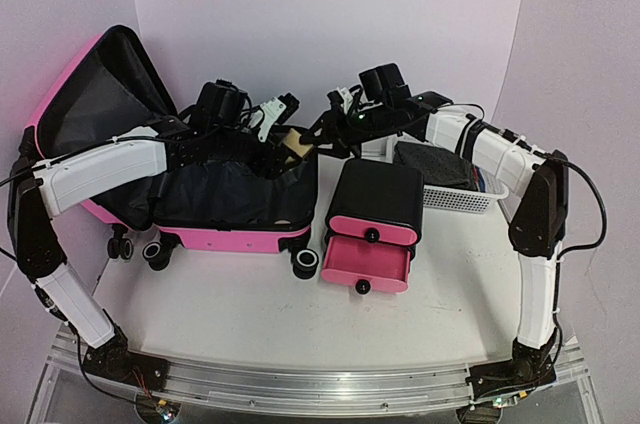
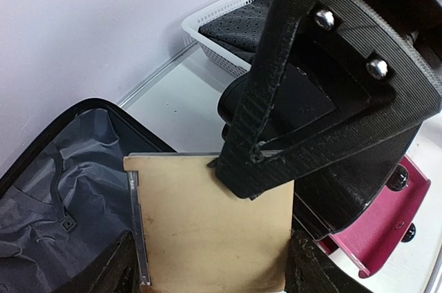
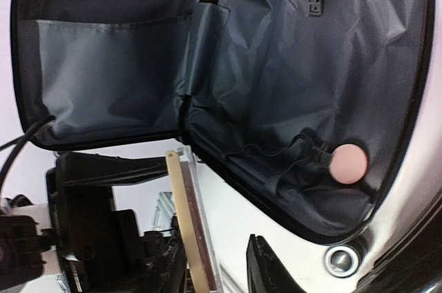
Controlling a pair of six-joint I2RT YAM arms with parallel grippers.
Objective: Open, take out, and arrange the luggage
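Observation:
The hot-pink luggage (image 1: 240, 239) lies open at the left, its lid raised against the left wall, and its black lining (image 2: 41, 203) (image 3: 290, 65) shows. My left gripper (image 1: 290, 147) (image 2: 214, 265) is shut on a flat tan square case (image 2: 207, 224) and holds it over the luggage's right end. My right gripper (image 1: 322, 129) (image 3: 217, 251) is open around the same case, seen edge-on (image 3: 190, 238). One finger is beside the case and the other stands apart. A small pink disc (image 3: 349, 163) lies on the lining.
A small black cabinet (image 1: 375, 199) stands right of the luggage, its lower pink drawer (image 1: 365, 266) (image 2: 387, 217) pulled out. Behind it on the right, a white mesh basket (image 1: 465, 199) (image 2: 221, 13) holds a black perforated item (image 1: 435, 164).

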